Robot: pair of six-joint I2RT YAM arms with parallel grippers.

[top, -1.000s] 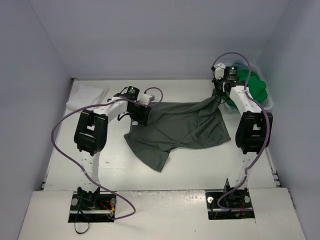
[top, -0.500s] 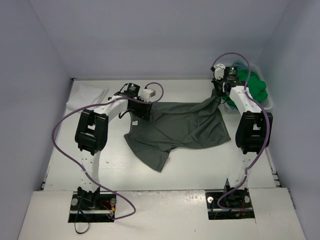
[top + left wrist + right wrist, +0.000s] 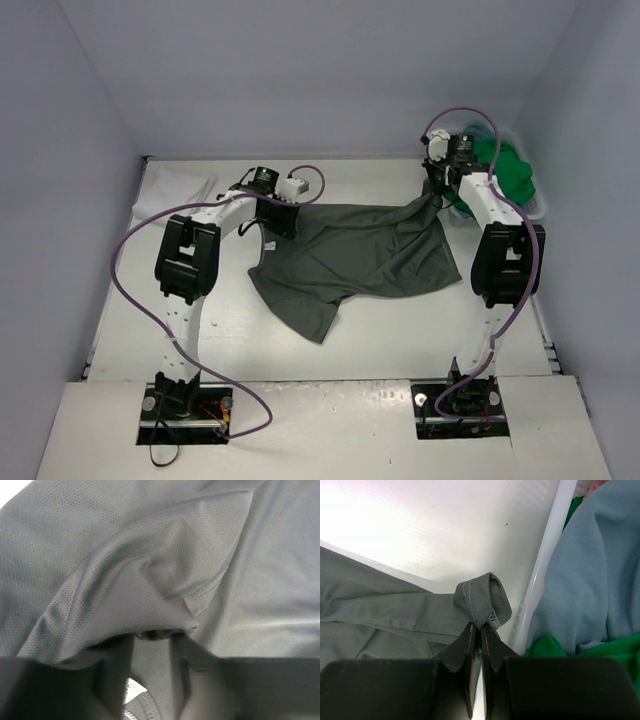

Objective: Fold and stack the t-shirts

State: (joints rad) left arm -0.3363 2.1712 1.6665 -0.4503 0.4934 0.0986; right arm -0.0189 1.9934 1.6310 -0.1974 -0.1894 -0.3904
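Overhead, the dark grey t-shirt (image 3: 370, 250) is spread across mid-frame. Left wrist: a fold is straddled by the left gripper (image 3: 151, 641), lower centre; clamping cannot be told. Right wrist: its hem is clamped by the right gripper (image 3: 480, 630).

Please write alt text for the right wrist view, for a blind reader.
The right gripper is shut on a folded edge of the dark grey t-shirt over the white table. Beside it, the white basket holds a teal-blue t-shirt and a green t-shirt.
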